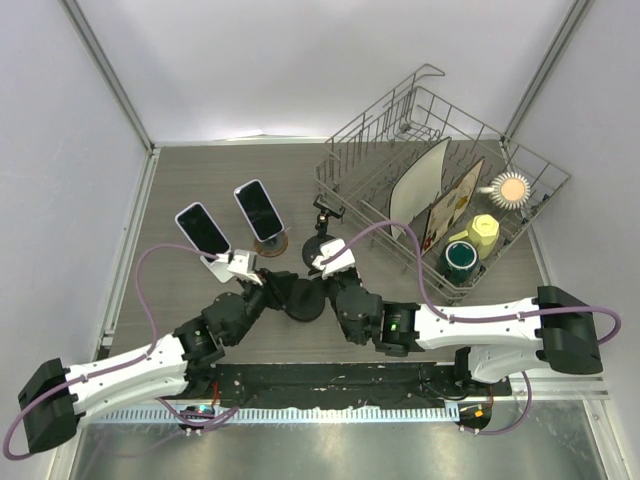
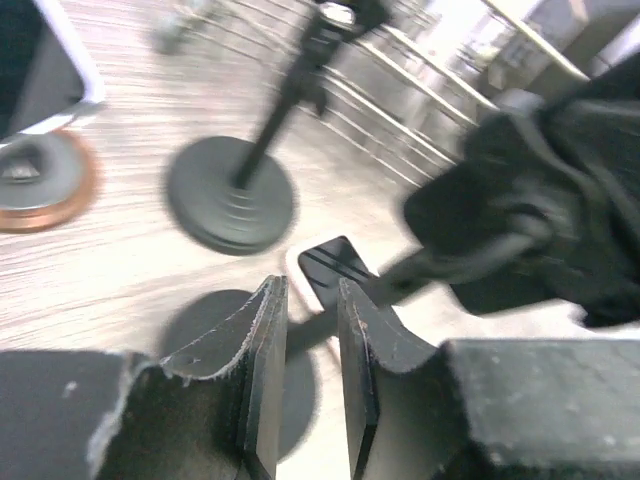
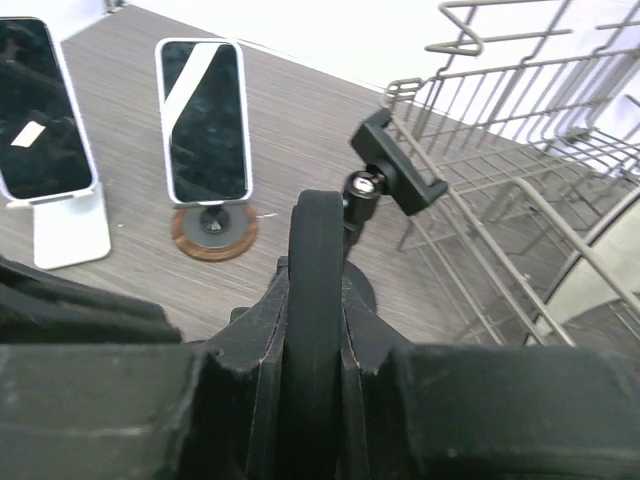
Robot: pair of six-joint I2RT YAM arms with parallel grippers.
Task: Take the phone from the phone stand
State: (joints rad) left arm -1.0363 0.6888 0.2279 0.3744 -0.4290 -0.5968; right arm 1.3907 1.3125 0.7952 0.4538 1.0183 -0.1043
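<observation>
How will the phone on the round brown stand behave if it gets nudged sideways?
Probably tippy: the phone stands upright and tall over a small round base, so a push near its top may topple both. It looks stiff, not floppy. Its glossy face shows reflections, so it is likely slippery to grip.

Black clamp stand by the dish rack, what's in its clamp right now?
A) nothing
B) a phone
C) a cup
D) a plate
A: in the right wrist view the clamp stand beside the dish rack shows bare, open brackets with nothing seated between them.
</observation>
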